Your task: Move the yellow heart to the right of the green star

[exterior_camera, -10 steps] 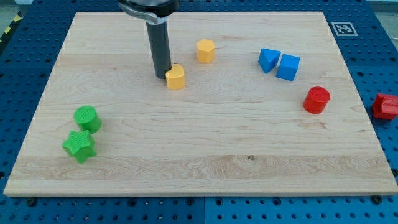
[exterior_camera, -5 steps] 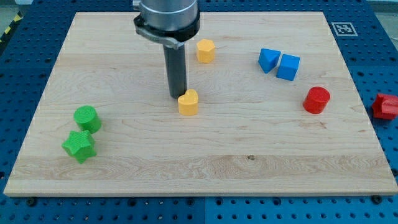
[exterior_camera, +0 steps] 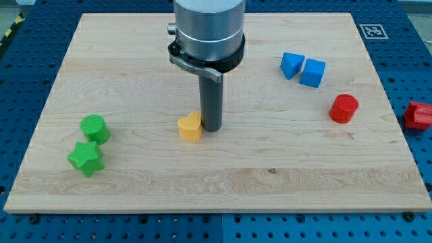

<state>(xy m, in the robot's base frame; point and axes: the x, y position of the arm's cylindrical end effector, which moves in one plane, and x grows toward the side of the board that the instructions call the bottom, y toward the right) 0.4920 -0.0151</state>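
The yellow heart (exterior_camera: 190, 126) lies near the middle of the wooden board (exterior_camera: 270, 169). My tip (exterior_camera: 210, 129) touches the heart's right side. The green star (exterior_camera: 85, 158) sits at the view's lower left, far to the left of the heart and a little lower. A green cylinder (exterior_camera: 94, 128) stands just above the star. The arm's body hides the board behind the rod, where a second yellow block was seen earlier.
Two blue blocks (exterior_camera: 303, 69) sit together at the upper right. A red cylinder (exterior_camera: 343, 108) stands below them near the right edge. A red block (exterior_camera: 419, 115) lies off the board on the blue perforated table at the right.
The rod moved down and right across the board, and the yellow heart slid down with it. The tip went from the heart's left side to its right side. The other yellow block is now hidden.
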